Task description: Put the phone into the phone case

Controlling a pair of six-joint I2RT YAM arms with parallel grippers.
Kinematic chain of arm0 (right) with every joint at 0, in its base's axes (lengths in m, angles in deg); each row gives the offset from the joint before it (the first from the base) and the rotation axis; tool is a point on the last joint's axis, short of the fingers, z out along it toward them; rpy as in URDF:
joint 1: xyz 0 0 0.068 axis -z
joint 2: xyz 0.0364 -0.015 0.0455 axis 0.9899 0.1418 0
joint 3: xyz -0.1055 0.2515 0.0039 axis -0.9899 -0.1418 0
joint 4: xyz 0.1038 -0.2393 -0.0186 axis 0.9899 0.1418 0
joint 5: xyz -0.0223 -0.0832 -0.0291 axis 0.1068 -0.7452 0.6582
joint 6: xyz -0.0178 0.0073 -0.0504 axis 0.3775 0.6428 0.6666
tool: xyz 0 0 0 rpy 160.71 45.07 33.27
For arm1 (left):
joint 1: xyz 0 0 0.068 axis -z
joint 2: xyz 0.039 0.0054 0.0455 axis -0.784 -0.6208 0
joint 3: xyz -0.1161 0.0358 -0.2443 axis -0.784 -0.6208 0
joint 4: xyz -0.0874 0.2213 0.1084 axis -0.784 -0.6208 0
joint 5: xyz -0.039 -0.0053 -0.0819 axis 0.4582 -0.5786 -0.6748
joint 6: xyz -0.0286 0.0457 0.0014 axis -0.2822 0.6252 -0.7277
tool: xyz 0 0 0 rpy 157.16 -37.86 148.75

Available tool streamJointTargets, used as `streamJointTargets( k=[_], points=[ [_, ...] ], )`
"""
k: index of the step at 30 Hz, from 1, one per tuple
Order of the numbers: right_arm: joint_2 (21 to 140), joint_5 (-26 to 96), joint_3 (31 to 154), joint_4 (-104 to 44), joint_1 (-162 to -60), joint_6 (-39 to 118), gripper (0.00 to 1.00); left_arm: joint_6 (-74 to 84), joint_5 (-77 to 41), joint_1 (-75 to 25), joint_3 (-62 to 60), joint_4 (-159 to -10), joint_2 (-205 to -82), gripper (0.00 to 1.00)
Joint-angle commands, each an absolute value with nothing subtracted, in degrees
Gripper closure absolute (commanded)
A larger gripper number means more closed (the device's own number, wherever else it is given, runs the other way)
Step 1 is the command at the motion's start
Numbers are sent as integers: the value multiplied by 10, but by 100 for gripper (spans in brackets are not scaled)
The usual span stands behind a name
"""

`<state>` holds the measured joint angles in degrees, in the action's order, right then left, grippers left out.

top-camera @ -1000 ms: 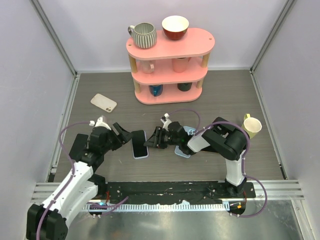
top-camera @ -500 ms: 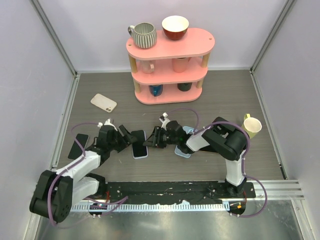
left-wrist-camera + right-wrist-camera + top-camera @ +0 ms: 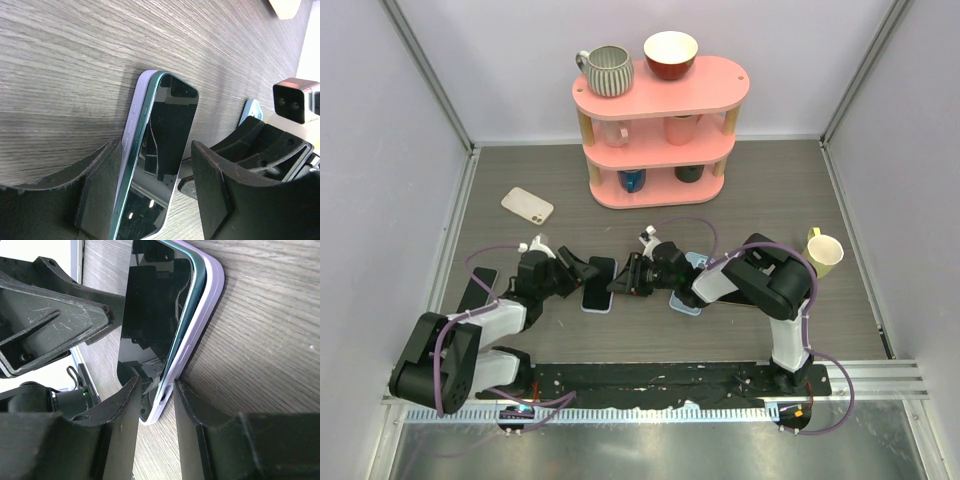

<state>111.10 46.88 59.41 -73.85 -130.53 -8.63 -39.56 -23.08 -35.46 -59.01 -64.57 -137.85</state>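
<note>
The phone (image 3: 599, 284), dark-screened with a teal rim, sits partly in a lilac phone case (image 3: 131, 125) and lies about flat on the table, screen up. In the right wrist view the phone (image 3: 155, 315) has one long edge raised out of the case (image 3: 207, 305). My left gripper (image 3: 582, 277) is open astride one end (image 3: 160, 200); one finger (image 3: 100, 195) rests against the case, the other stands apart. My right gripper (image 3: 618, 285) straddles the opposite corner (image 3: 156, 427) with narrow jaws: one finger (image 3: 192, 425) is at the case's outer long side, and a slim gap shows on the screen side.
A pink three-tier shelf (image 3: 660, 100) with mugs and a bowl stands at the back. A white phone-shaped item (image 3: 527, 205) lies at the left, a dark one (image 3: 477, 290) by the left arm. A light blue case (image 3: 686, 303) lies under the right arm, a yellow mug (image 3: 825, 252) at the right.
My left gripper has moved right onto the phone's end and its jaws have narrowed. The phone has shifted slightly. The right jaws have narrowed a little.
</note>
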Motion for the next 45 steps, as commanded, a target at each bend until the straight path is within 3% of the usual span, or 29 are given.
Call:
streamJointTargets(
  k=[1,11,28,45],
  points=[
    [1165,424,568,-659,-1310,-68,61,-429,-338,-341,-615,-614,-1377,40],
    [1164,434,549,-694,-1288,-83,61,-433,-359,-331,-643,-635,-1284,39],
    [1184,462,536,-743,-1286,-104,61,-475,-373,-322,-688,-459,-1276,35],
    [1182,460,526,-753,-1286,-113,61,-489,-365,-317,-698,-434,-1283,34]
  ],
)
